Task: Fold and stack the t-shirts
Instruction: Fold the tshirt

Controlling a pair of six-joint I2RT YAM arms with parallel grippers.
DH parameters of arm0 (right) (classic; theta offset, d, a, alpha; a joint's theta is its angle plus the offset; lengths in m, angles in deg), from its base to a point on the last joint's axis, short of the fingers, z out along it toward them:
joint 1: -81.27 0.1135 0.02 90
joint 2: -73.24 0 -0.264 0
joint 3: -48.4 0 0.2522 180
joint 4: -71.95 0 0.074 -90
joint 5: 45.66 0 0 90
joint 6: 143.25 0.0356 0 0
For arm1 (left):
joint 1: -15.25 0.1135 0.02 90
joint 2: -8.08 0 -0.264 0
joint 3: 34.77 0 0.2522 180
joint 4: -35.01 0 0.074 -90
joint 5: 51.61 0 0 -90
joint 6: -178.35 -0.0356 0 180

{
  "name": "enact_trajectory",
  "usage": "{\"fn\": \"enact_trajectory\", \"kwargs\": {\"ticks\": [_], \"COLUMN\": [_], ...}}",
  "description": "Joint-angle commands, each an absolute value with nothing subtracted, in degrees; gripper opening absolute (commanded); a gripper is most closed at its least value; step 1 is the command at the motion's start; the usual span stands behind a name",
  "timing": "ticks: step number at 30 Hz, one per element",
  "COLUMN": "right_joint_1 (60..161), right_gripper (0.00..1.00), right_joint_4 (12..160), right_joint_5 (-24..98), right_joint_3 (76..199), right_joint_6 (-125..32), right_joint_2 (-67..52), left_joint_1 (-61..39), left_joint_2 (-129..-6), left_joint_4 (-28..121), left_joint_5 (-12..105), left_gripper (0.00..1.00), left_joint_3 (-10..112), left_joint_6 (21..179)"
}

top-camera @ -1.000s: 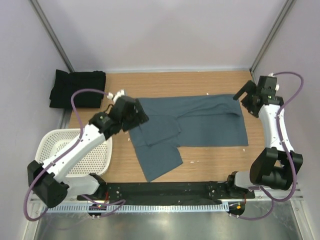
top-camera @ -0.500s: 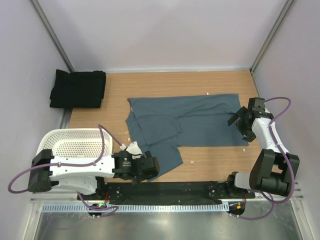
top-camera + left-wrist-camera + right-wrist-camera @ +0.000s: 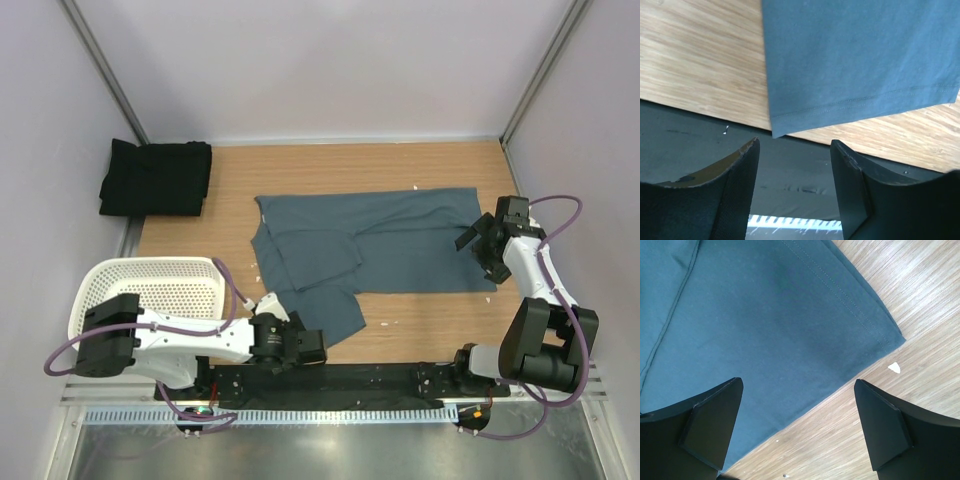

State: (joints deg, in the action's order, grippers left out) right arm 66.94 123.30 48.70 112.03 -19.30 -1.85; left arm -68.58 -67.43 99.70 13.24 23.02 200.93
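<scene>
The left gripper has been swung to the near corner of the blue-grey t-shirt, spread on the tabletop; the right gripper is held over its right corner. Both are open, empty. The limp, light cloth is probably best pinched at its hemmed corners.

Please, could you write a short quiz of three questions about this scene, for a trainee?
1. True or false: the black t-shirt lies at the far left corner of the table, apart from the blue-grey t-shirt.
2. The right tool hovers over the blue-grey t-shirt's: A collar; B hem corner; C sleeve.
3. Does the left tool hold cloth?
Key: 1 true; 2 B; 3 no, it is open.
</scene>
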Motion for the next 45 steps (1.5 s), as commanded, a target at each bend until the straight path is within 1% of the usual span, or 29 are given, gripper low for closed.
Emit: {"fn": "enact_trajectory", "kwargs": {"ticks": [1, 10, 13, 16, 20, 25, 35, 40, 42, 44, 45], "right_joint_1": [67.03, 67.03, 67.03, 67.03, 66.94, 66.94, 66.85, 66.94, 66.94, 66.85, 66.85], "right_gripper": [0.99, 1.00, 1.00, 1.00, 1.00, 1.00, 1.00, 1.00, 1.00, 1.00, 1.00], "right_joint_4": [121.93, 122.28, 122.28, 122.45, 122.63, 122.72, 122.19, 122.19, 122.28, 122.28, 122.28], "right_joint_5": [49.62, 51.72, 51.99, 51.99, 52.69, 53.04, 53.13, 53.31, 53.48, 53.57, 53.57], "right_joint_3": [112.71, 112.35, 112.18, 112.00, 112.09, 112.35, 111.74, 112.00, 111.91, 111.74, 111.74], "right_joint_6": [-19.24, -20.38, -20.30, -20.29, -20.56, -20.65, -20.12, -20.29, -20.38, -20.47, -20.47], "right_joint_2": [-1.46, -1.56, -1.82, -2.17, -1.91, -2.26, -2.08, -2.08, -2.08, -2.17, -2.17], "left_joint_1": [-67.81, -64.65, -64.12, -63.94, -63.94, -63.94, -63.59, -63.15, -62.80, -62.62, -62.45], "left_joint_2": [-67.95, -70.93, -73.13, -73.66, -73.66, -75.33, -76.47, -79.37, -79.90, -80.08, -80.08], "left_joint_4": [98.16, 92.98, 93.33, 94.37, 96.84, 101.93, 99.83, 99.04, 98.87, 98.78, 98.78], "left_joint_5": [9.56, 12.28, 13.51, 15.27, 15.80, 16.59, 19.49, 20.63, 21.07, 20.99, 20.73], "left_gripper": [0.59, 0.58, 0.57, 0.53, 0.53, 0.55, 0.52, 0.48, 0.44, 0.42, 0.35], "left_joint_3": [21.97, 21.43, 22.23, 21.79, 22.32, 26.45, 24.96, 26.10, 26.27, 25.93, 25.75], "left_joint_6": [211.84, 207.37, 205.95, 207.62, 209.03, 207.19, 207.18, 205.87, 205.60, 205.60, 205.77]}}
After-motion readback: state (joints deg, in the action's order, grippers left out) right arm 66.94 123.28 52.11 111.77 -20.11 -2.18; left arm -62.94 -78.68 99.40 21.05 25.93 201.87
